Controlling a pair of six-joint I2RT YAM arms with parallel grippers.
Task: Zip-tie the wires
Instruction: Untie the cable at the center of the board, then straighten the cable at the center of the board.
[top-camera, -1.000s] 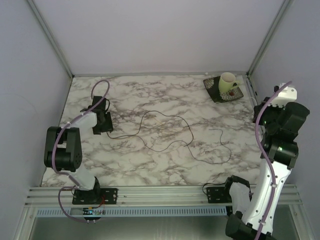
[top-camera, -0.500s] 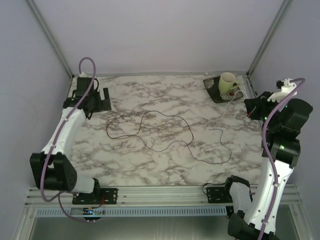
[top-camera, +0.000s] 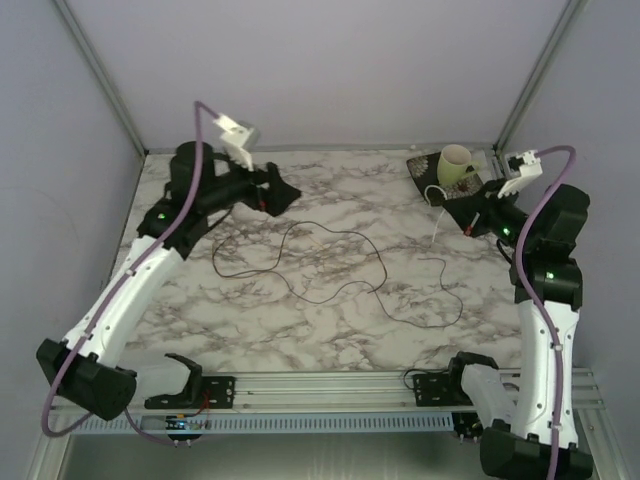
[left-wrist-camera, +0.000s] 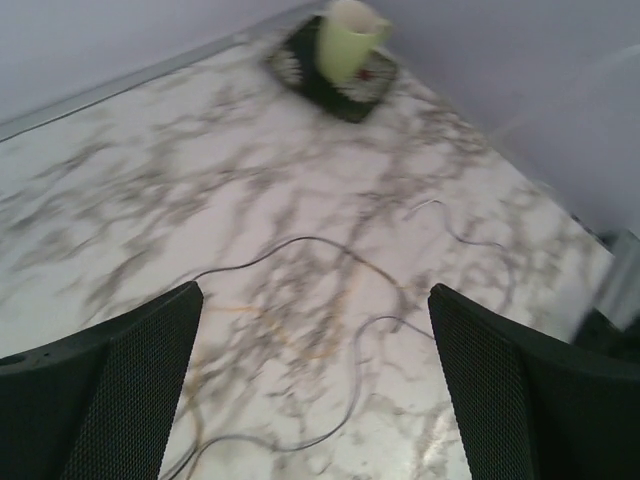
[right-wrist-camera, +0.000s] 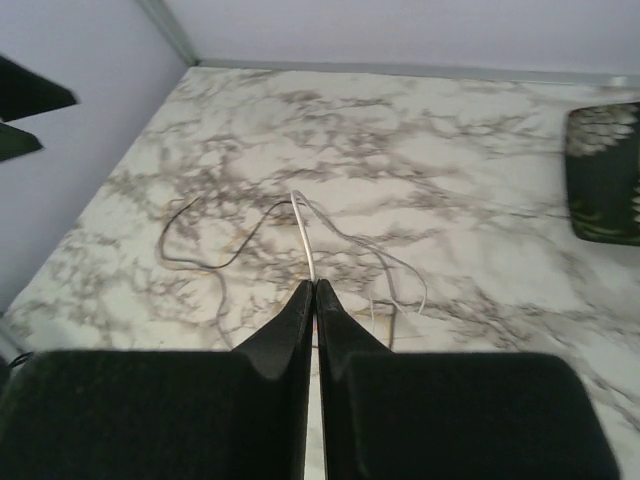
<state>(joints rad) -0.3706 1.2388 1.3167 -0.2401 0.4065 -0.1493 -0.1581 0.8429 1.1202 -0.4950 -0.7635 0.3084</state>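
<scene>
Because the right gripper (right-wrist-camera: 313, 290) is pinched shut on only one end of a thin white zip tie (right-wrist-camera: 303, 235), the limp strip may slip or swing wide of the wires (left-wrist-camera: 300, 239). These are hair-thin dark strands, curling loosely mid-way across the glossy, veined marble table (top-camera: 300, 330). The left gripper (left-wrist-camera: 315, 292) hovers with its fingers spread wide, empty.

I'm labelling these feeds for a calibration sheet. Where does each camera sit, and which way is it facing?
Top external: high behind the bases, looking down over the marble table; both arms, the left gripper and right gripper show.
Left wrist: raised at the far left, facing right toward the mug; its open fingers frame the wires.
Right wrist: at the far right, facing left; its shut fingers pinch a thin white strip.
Shared: all three show the wires; top and left wrist share the mug.
</scene>
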